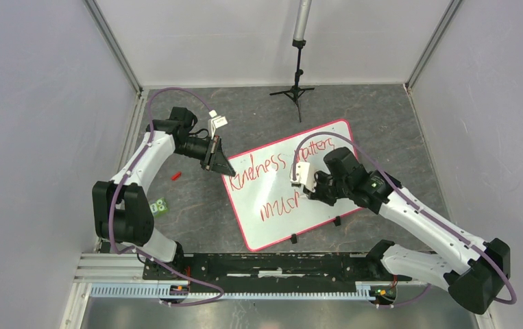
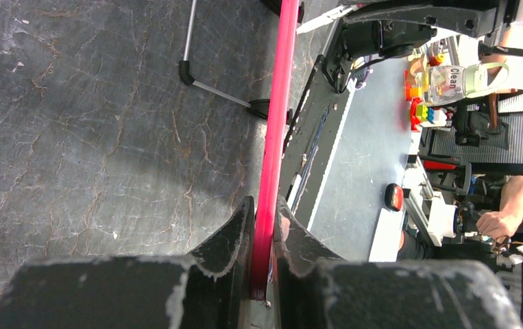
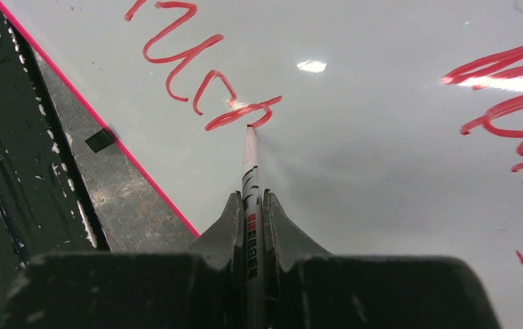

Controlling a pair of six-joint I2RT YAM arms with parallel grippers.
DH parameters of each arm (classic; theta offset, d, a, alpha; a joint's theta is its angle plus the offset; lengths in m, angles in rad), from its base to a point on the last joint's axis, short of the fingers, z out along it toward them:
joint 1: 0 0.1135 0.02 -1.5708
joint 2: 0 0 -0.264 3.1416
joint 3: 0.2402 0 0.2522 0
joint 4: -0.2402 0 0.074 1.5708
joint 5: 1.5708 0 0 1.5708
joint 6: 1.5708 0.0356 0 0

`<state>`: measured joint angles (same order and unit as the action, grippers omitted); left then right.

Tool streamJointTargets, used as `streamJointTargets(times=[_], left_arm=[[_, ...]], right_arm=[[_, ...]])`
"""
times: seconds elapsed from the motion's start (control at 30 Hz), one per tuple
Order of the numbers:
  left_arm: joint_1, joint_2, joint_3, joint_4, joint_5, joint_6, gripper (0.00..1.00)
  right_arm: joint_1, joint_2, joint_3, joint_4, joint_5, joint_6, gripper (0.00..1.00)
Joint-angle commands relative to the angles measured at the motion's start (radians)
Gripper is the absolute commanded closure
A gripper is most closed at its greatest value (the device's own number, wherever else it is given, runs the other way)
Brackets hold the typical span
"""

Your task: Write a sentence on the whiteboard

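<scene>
The right claw point(image 3: 250, 199) is clamped on a thin white marker point(image 3: 250, 161). The marker's body runs out between the two fingers, and its tip touches the whiteboard point(image 3: 368, 205) at the end of the last red stroke. That stroke closes the lower line of the sentence point(image 3: 241, 114), which reads "much". From above, the upper line reads "Kindness" and then a word partly hidden by the right arm.

The left claw point(image 2: 262, 212) is closed on the board's red-pink rim point(image 2: 277, 116). The wrist camera sees the rim edge-on, as a thin strip pinched between both fingers. In the top view this grip sits at the board's left corner, and the right claw hangs over the board's middle.

The whiteboard is held skewed above the dark surface point(image 1: 197, 219) between the two arms. Two small black clips point(image 1: 336, 221) sit on its near edge. Left of the board, a small red piece point(image 1: 175, 175) and a green block point(image 1: 158, 205) rest on the surface, well apart from it. A black tripod stand point(image 1: 298, 86) rises beyond the far edge.
</scene>
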<state>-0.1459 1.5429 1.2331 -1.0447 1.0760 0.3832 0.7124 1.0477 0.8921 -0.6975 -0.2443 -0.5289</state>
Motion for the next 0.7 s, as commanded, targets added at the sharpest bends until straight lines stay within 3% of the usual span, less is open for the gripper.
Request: streamJointTargets(times=[0.0, 0.23, 0.4, 0.67], left_arm=[[-0.009, 0.013, 0.008, 0.035, -0.062, 0.032, 0.98], [-0.009, 0.009, 0.002, 0.034, -0.067, 0.034, 0.98], [-0.01, 0.006, 0.003, 0.035, -0.064, 0.03, 0.97], [-0.009, 0.0, 0.002, 0.035, -0.057, 0.034, 0.98]], right_arm=[[-0.006, -0.002, -0.056, -0.012, -0.003, -0.02, 1.0], [-0.005, -0.011, -0.077, -0.048, -0.045, -0.048, 1.0], [-0.005, -0.039, -0.003, -0.078, -0.079, -0.054, 1.0], [-0.005, -0.058, 0.031, -0.096, -0.023, -0.04, 1.0]])
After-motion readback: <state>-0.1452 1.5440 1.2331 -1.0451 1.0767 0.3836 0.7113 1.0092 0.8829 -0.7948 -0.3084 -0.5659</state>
